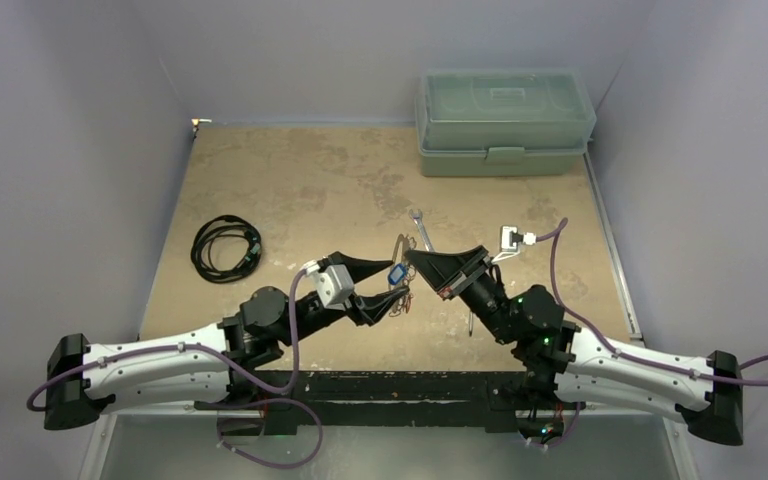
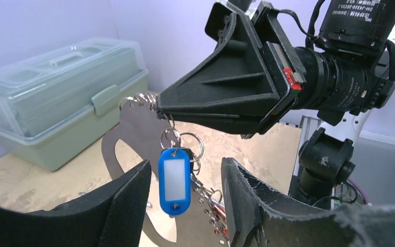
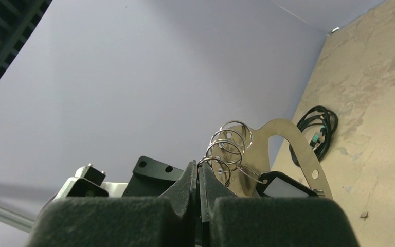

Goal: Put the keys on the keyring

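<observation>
Left gripper (image 2: 185, 174) fingers (image 2: 126, 198) stand moderately apart, flanking the blue key tag (image 2: 174, 180) without closing on it. You will find the tag hanging by a split ring from the keyring (image 2: 133, 136), raised above the table (image 1: 290, 190). Right gripper (image 2: 160, 109) is clamped on the keyring's ringed edge. Its wrist motor label (image 2: 362, 18) partly reads "DAMIAO".

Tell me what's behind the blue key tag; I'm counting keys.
The grey keyring plate and wire rings show; the tag and left hand's fingers cover anything else.
</observation>
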Motion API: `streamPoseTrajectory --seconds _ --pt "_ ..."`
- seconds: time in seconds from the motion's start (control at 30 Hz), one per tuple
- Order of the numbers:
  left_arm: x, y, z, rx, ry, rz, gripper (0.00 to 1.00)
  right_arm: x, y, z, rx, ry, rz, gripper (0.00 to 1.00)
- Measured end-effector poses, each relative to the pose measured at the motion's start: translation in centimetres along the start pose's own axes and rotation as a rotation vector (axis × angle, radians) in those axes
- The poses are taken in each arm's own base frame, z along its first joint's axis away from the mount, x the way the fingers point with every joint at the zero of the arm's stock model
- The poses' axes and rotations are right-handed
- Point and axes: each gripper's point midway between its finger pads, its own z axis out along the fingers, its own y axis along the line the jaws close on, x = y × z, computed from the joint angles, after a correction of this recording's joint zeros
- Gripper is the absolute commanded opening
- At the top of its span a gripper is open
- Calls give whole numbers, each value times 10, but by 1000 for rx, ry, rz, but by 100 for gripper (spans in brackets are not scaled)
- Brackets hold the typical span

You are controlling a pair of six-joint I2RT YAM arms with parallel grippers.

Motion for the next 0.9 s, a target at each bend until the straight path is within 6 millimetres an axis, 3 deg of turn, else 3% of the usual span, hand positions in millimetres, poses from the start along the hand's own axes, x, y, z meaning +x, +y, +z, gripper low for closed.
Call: streamPoseTrajectory --seconds 0.4,0.9 --pt "-22 10 11 -51 -112 60 47 5 -3 4 14 10 24 0" --pt "-5 20 14 -84 -91 231 44 1 4 3 -6 2 50 0"
